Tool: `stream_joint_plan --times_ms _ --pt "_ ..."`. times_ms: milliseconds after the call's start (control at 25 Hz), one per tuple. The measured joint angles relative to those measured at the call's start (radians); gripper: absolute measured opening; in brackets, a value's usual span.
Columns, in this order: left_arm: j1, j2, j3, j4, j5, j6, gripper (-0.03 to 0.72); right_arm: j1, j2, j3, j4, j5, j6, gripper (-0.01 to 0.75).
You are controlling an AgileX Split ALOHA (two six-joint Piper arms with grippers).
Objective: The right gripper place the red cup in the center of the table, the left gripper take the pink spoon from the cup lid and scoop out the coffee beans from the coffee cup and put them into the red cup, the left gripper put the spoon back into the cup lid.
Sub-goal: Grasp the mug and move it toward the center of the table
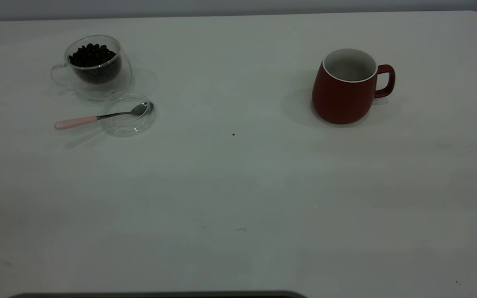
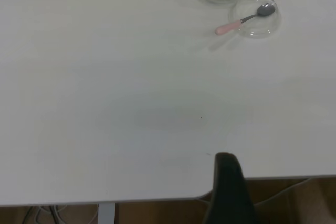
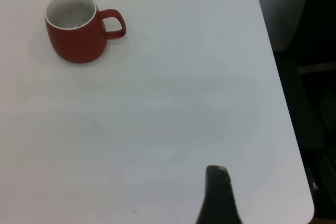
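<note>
The red cup (image 1: 346,89) stands upright and empty at the far right of the table (image 1: 238,198), handle to the right; it also shows in the right wrist view (image 3: 76,30). The coffee cup (image 1: 93,66), holding coffee beans (image 1: 92,54), stands at the far left. Just in front of it lies the cup lid (image 1: 128,116) with the pink spoon (image 1: 97,118) resting in it, handle pointing left. The spoon (image 2: 244,19) and lid (image 2: 257,17) also show in the left wrist view. The left gripper (image 2: 226,161) and the right gripper (image 3: 217,174) each show as one dark tip though open, far from the objects, near the table's edge.
The table's right edge (image 3: 286,114) borders a dark area. The near edge (image 2: 157,199) shows in the left wrist view, with cables below it. A dark strip (image 1: 155,294) lies along the bottom of the exterior view. Tiny dark specks (image 1: 233,134) dot the top.
</note>
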Motion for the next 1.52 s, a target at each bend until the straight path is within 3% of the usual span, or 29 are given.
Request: stream_joint_plan --times_ms 880,1280,1520 --pt "0.0 0.0 0.0 0.0 0.0 0.0 0.558 0.0 0.04 -0.018 0.009 -0.018 -0.051 0.595" --pt "0.0 0.0 0.0 0.0 0.0 -0.001 0.558 0.0 0.704 -0.234 0.133 -0.255 -0.241 0.656" --pt "0.0 0.0 0.0 0.0 0.0 -0.003 0.558 0.0 1.108 -0.293 0.303 -0.445 -0.512 0.656"
